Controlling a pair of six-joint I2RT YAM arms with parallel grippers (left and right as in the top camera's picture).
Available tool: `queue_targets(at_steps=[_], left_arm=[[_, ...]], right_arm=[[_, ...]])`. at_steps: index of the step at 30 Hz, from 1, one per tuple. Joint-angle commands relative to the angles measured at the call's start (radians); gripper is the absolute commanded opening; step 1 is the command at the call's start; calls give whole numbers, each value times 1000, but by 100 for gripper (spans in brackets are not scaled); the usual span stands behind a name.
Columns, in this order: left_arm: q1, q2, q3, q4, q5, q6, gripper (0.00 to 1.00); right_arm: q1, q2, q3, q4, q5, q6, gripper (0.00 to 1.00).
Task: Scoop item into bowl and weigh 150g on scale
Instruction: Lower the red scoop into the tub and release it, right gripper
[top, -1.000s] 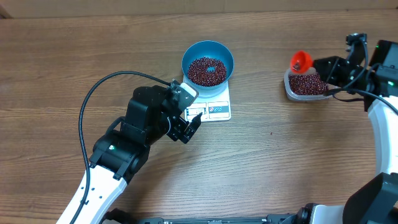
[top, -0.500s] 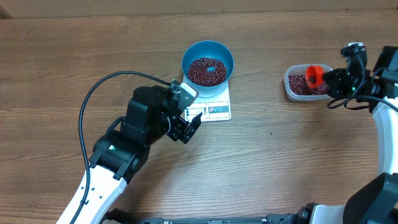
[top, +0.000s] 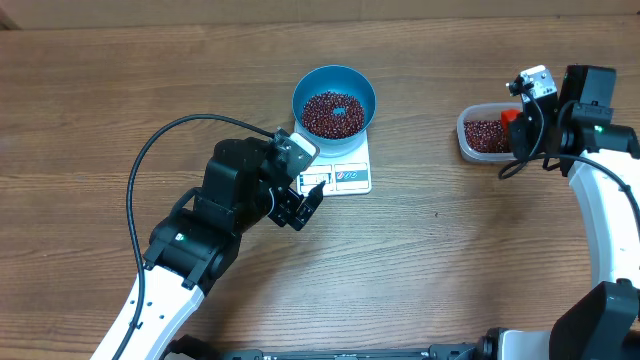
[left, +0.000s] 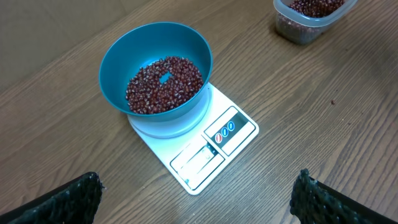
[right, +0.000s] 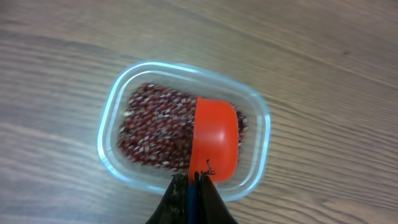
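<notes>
Swinging in over the last second, the right arm now has its gripper (right: 193, 186) above the tub's right end, where earlier the scoop stood at the tub's left rim; the left arm, bowl and scale have not shifted.

Nearest, left of centre on the brown wood-grain surface (top: 450, 260), the left gripper (top: 306, 205) hovers with its jaws spread wide and nothing between them, just beside the near left corner of the small flat white rectangular kitchen scale (left: 211, 149). The scale's display window and label panel run along its near edge; the reading is too small to make out.

Farther off and well to the right sits the clear rounded-rectangular plastic tub (right: 109, 134), partly filled with small dark red-brown beans (right: 155, 127). The right gripper is clamped on the thin blue handle of the red plastic measuring scoop (right: 216, 143), whose cup lies over the beans toward the tub's right side. Whether the cup holds any beans cannot be told.

Farthest, the round deep bright-blue bowl (left: 118, 62) stands on the far part of the scale, holding a loose heap of the same beans (left: 165, 84) with a small bare spot at its middle.
</notes>
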Motion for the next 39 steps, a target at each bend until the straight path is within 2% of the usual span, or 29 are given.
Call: queue_targets(at_steps=[1,5,9,12,15,18,23,27,29,31,35,39], left_arm=[[5,-3,-2,2,-8,-15,100],[5,-3,-2,2,-8,-15,100],[5,-3,-2,2,-8,-15,100],[5,-3,-2,2,-8,-15,100],[5,-3,-2,2,-8,-15,100],[5,-3,-2,2,-8,-15,100],[5,-3,-2,2,-8,-15,100],[5,-3,-2,2,-8,-15,100],[5,-3,-2,2,-8,-15,100],[5,-3,-2,2,-8,-15,100],[5,-3,-2,2,-8,-15,100],[5,-3,-2,2,-8,-15,100]], right_arm=[[-6,-30,13,25,58,106,4],[-34,-29,13,31,57,289,4],[-76,-26,12,28,52,663,4],[-93,-18,11,6,-23,826,4],[-96,3,11,10,-153,904,4],[-96,29,11,25,-252,918,4],[-95,67,11,28,-267,979,4],[-95,107,11,26,-259,1003,18],[-95,126,11,23,-258,1002,33],[-95,142,11,11,-259,999,42],[-95,147,11,-36,-216,991,47],[-95,147,11,-93,-90,990,63]])
